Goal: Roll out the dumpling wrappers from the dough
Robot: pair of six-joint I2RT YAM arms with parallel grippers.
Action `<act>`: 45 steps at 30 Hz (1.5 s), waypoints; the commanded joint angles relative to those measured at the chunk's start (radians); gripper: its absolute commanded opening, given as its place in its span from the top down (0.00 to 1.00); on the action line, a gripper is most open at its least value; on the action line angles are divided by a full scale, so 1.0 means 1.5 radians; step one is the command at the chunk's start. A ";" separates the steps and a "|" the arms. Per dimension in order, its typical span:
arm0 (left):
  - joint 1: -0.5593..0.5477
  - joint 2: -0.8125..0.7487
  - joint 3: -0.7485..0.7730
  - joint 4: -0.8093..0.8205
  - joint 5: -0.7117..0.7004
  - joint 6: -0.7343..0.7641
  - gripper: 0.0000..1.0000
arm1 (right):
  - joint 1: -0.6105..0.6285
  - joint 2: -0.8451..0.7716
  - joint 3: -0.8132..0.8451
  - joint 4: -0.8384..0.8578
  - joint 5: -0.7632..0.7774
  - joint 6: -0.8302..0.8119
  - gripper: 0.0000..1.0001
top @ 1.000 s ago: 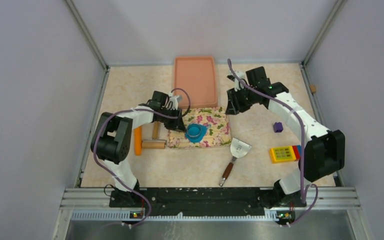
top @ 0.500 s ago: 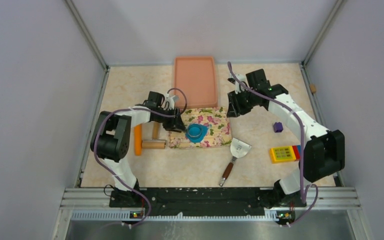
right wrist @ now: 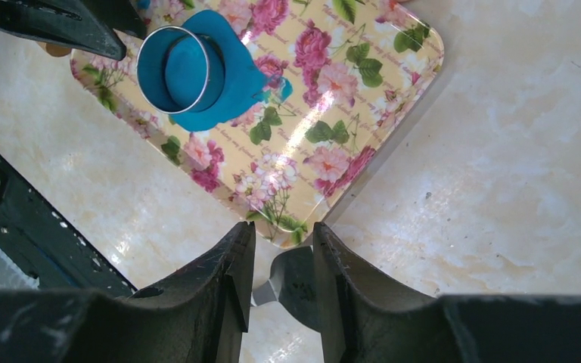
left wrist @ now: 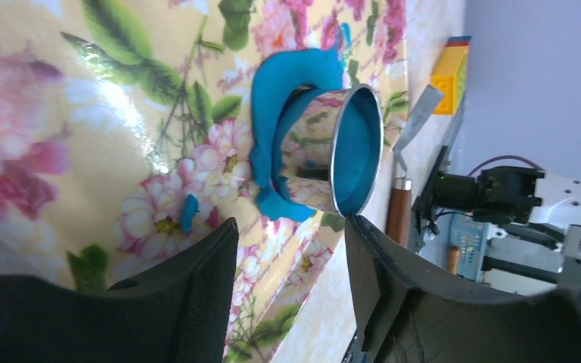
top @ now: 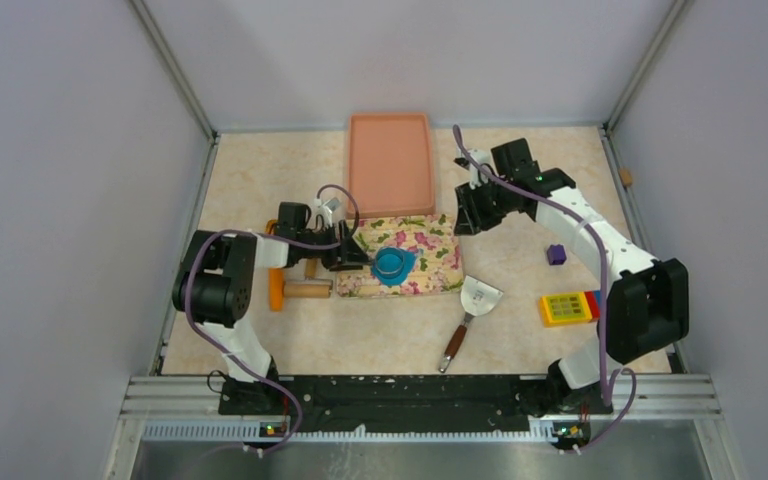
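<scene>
- My left gripper (left wrist: 291, 227) hovers low over the 9 o'clock edge of the glossy floral-print mat (top: 430, 262); its two black fingers (left wrist: 197, 287) stand apart with nothing between them.
- At 3 o'clock from those fingertips in the top view, the shiny round metal ring cutter (left wrist: 314, 151) stands on the thin, irregular bright blue dough sheet (left wrist: 295, 76), clear of my fingers.
- Blue dough covers the floor inside the ring; I cannot tell whether that round patch is cut free.
- A small blue crumb (left wrist: 187, 212) lies on the mat just beside the sheet.
- My right gripper (right wrist: 281, 231) hangs above the mat's 2 o'clock corner, fingers a narrow gap apart and holding nothing.
- The salmon-pink rectangular tray (top: 390, 160) sits at 12 o'clock of the mat.
- The wooden rolling pin (top: 307, 290) lies at 9 o'clock.
- The wooden-handled metal spatula (top: 468, 308) lies at 5 o'clock.
- The small purple block (top: 556, 254) and the yellow toy brick (top: 566, 308) sit well apart at 3 to 4 o'clock.
</scene>
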 commanded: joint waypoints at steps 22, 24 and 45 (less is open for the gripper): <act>0.000 -0.001 -0.054 0.191 0.000 -0.093 0.43 | 0.020 0.182 0.098 0.069 -0.003 -0.033 0.78; 0.000 0.000 -0.049 0.176 0.005 -0.088 0.43 | 0.025 0.217 0.150 0.072 -0.026 -0.094 0.75; 0.003 0.065 -0.017 0.228 0.122 -0.158 0.41 | 0.055 0.342 0.229 0.067 -0.019 -0.376 0.73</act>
